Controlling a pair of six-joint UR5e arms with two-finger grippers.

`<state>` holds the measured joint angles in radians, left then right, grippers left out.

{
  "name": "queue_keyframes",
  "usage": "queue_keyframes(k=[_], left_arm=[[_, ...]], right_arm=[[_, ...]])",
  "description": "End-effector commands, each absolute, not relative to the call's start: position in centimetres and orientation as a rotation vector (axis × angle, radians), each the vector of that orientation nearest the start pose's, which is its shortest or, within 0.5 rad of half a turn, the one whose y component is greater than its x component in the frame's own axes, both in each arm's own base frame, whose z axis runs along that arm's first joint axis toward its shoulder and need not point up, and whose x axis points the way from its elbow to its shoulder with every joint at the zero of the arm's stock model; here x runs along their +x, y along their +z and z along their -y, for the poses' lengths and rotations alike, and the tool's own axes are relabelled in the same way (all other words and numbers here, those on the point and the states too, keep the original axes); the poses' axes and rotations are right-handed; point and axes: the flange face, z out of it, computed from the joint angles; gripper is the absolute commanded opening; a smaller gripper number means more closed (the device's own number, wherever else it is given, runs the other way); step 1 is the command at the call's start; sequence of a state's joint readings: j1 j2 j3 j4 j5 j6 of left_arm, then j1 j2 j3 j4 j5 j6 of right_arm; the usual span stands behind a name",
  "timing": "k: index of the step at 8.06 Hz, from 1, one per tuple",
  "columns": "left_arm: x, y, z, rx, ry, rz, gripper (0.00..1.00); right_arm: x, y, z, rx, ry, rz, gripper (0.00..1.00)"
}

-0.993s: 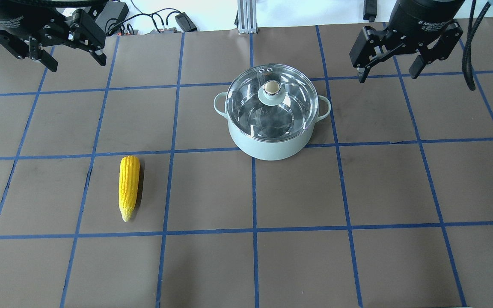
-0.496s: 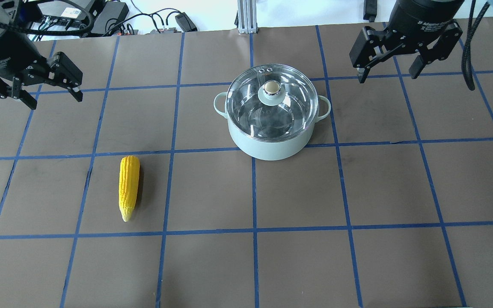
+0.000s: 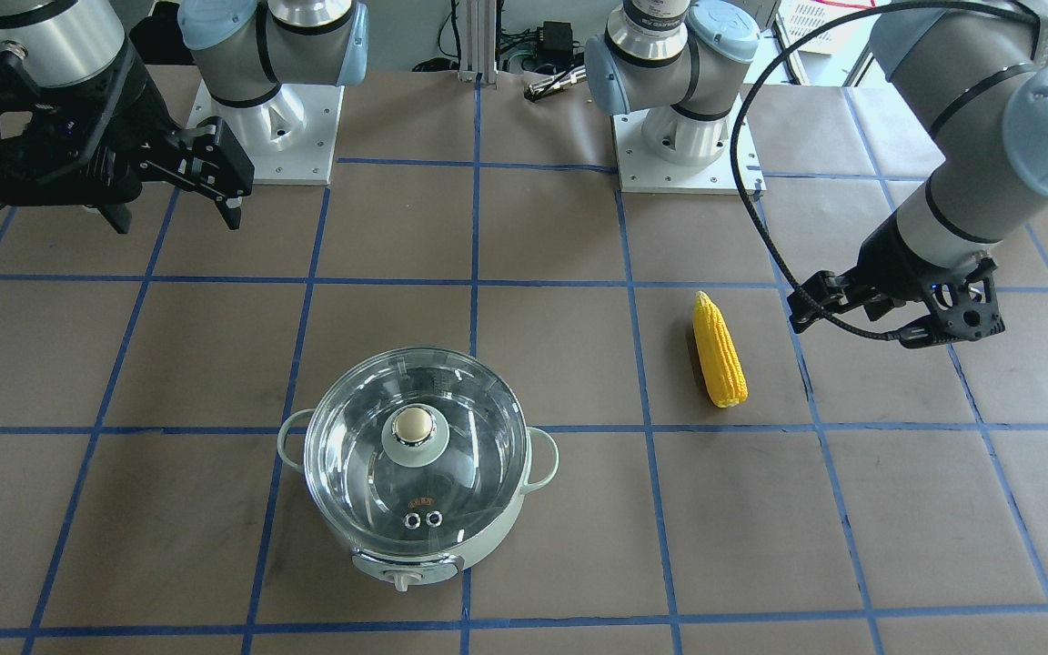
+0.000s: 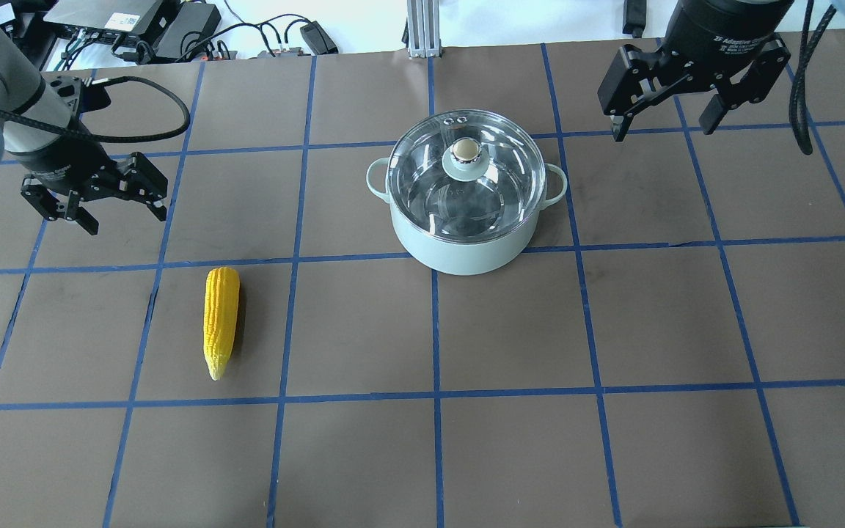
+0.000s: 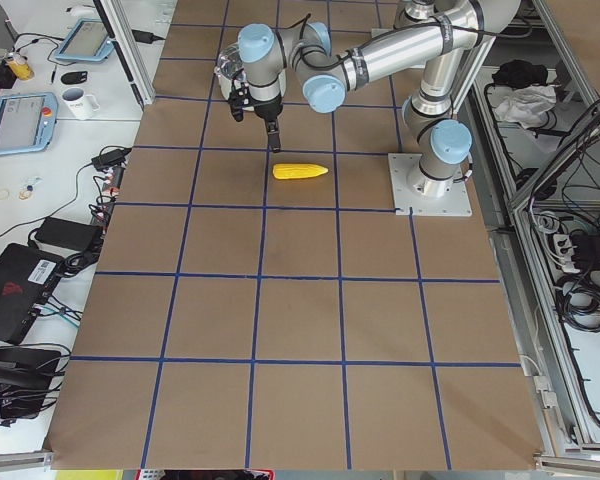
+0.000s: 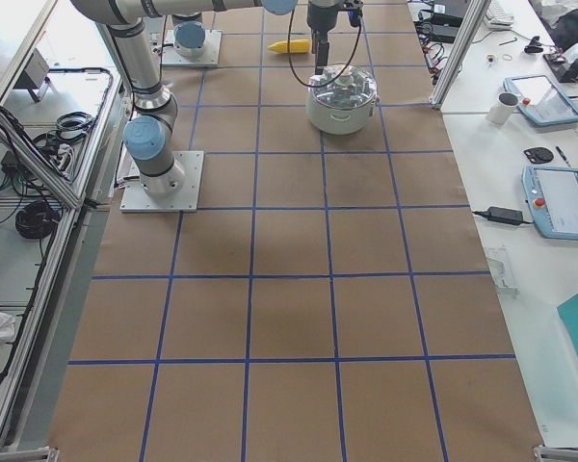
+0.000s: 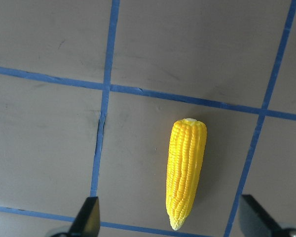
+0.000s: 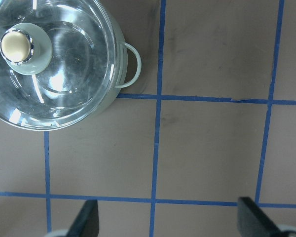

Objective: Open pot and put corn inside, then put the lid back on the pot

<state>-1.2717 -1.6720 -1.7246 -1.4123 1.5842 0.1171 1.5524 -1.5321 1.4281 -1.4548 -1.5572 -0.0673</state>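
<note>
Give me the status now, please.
Both open, empty: left gripper, right gripper. Closed pot, lid on; corn lies untouched. No obstruction seen.

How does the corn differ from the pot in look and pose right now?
The corn is bright yellow; the pot is pale mint green. The corn is a slim tapered cob lying flat; the pot is round, standing upright with its glass lid on. The corn lies near the left gripper, the pot nearer the right gripper. Both rest on the table, untouched.
</note>
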Motion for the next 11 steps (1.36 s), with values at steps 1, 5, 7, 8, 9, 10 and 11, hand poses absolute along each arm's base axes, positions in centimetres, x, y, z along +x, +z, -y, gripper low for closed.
queue_keyframes(k=[1,5,7,8,9,10,11], left_arm=[[2.3,32.1,53.5,-0.269,0.282,-3.141,1.0],[-2.1,26.4,54.7,-0.138,0.3,-3.141,1.0],[-3.0,21.5,53.1,-0.087,0.438,-3.144,1.0],[-2.8,20.3,53.4,-0.089,0.394,-3.144,1.0],[-2.5,19.1,53.3,-0.091,0.417,-3.145,1.0],[-2.5,19.0,53.1,-0.093,0.42,-3.143,1.0],[-2.6,18.7,53.3,-0.115,0.405,-3.163,0.99]], right_arm=[[12.5,51.8,51.4,-0.075,-0.044,-3.129,1.0],[12.7,49.3,54.6,-0.074,0.009,-3.125,1.0],[13.2,47.3,57.8,-0.077,-0.057,-3.126,1.0],[15.3,45.8,59.1,-0.063,-0.1,-3.125,1.0],[19.8,44.8,59.3,0.008,-0.166,-3.112,1.0],[24.9,43.4,58.9,0.041,-0.205,-3.093,1.0],[28.4,41.4,59.0,0.107,-0.223,-3.084,1.0]])
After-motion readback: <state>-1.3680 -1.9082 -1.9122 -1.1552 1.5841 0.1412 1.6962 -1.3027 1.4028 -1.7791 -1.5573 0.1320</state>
